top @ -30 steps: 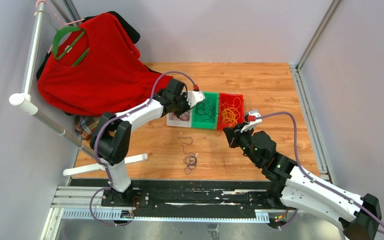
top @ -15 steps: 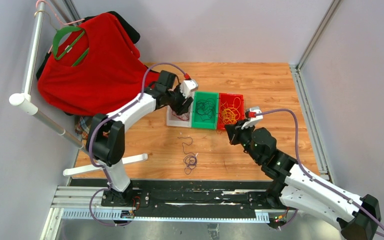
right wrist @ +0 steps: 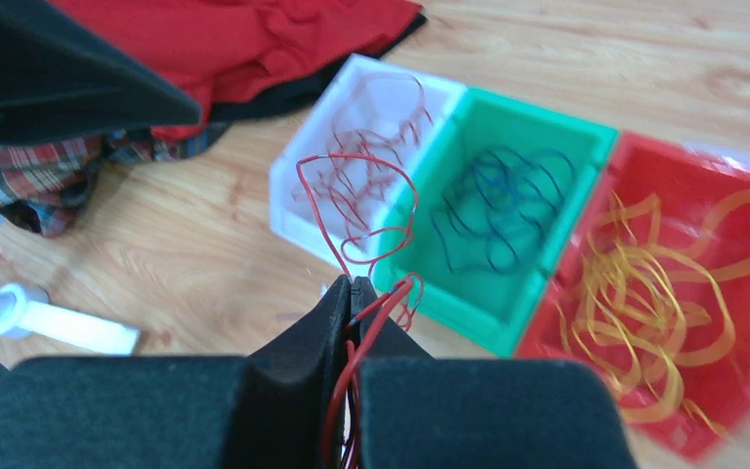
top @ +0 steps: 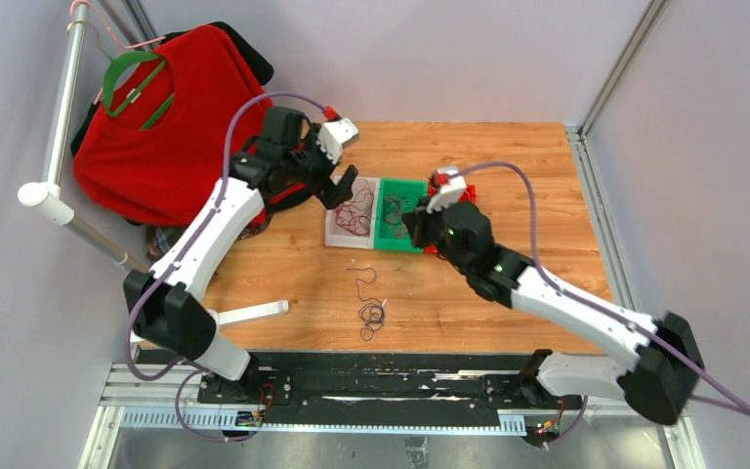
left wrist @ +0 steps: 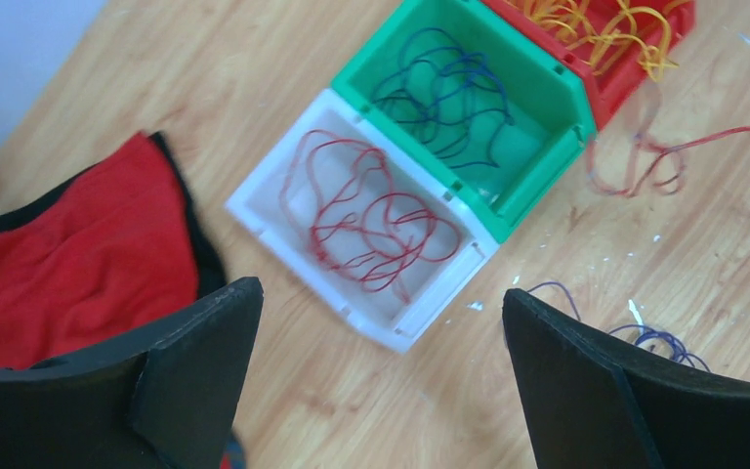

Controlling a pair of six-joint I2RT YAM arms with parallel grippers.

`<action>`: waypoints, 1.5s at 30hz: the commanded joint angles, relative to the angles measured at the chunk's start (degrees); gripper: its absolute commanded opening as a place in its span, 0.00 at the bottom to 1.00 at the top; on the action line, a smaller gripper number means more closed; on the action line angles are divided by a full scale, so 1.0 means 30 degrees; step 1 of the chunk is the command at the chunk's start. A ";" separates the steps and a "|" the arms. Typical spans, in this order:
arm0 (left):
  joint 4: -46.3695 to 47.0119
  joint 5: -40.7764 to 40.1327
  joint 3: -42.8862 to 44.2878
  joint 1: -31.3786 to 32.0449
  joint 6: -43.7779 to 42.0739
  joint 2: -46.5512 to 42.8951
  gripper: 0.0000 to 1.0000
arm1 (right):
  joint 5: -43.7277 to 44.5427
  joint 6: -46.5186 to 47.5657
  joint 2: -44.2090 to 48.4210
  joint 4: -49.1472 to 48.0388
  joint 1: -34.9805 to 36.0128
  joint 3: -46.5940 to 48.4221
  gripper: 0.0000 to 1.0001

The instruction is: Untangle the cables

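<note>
Our right gripper (right wrist: 352,285) pinches a thin curly dark red wire (right wrist: 317,210) at frame centre, near the white plastic tray (right wrist: 285,200). Our left gripper (left wrist: 379,322) gapes wide, empty. We fear the springy wire may snag the green plastic tray (right wrist: 547,115) rim.

Overhead plus two close wrist views, bins (left wrist: 303,269) shared

On my bench (top: 508,156) a white bin (left wrist: 254,210), a green bin (left wrist: 537,171) and a red bin (right wrist: 723,186) stand touching, left to right. Far left, a red shirt (top: 176,127) hangs on a green hanger (top: 122,68), a plaid cloth (top: 161,244) beneath.
</note>
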State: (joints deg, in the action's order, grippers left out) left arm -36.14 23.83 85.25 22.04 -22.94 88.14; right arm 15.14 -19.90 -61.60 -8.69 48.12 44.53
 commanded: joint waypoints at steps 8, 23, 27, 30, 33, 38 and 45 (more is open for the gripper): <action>-0.2450 -0.2342 0.0442 -0.3319 0.2172 -0.4422 0.98 | -0.1619 0.0030 -1.1874 0.0756 -0.0252 1.0079 0.01; -0.3862 -0.0682 -0.0991 -0.4418 0.1233 -0.5764 0.98 | -0.1262 0.1534 -1.8478 0.4043 -0.0297 1.6236 0.35; -0.4256 -0.0188 -0.0779 -0.4414 0.1162 -0.5569 0.98 | -0.1394 0.1976 -1.7960 0.4571 -0.0294 1.6836 0.59; -0.4525 0.0141 -0.0655 -0.4418 0.1057 -0.5688 0.98 | -0.1386 0.2332 -1.7527 0.4814 -0.0293 1.6994 0.61; -0.4554 0.0448 -0.0809 -0.4417 0.0750 -0.5927 0.98 | -0.1038 0.2566 -1.6858 0.4830 -0.0278 1.6629 0.61; -0.5227 0.1362 -0.1230 -0.4418 -0.0223 -0.5944 0.98 | -0.1032 0.2624 -1.4846 0.4232 -0.0162 1.4309 0.61; -0.5765 0.5320 -0.4530 -0.3379 -0.1947 -0.5846 1.00 | -0.0602 0.1729 -0.8539 0.2372 0.0296 0.7014 0.65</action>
State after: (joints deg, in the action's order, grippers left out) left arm -51.16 32.16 76.84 9.30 -25.12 70.28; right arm 11.68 -13.34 -96.20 1.45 48.03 74.96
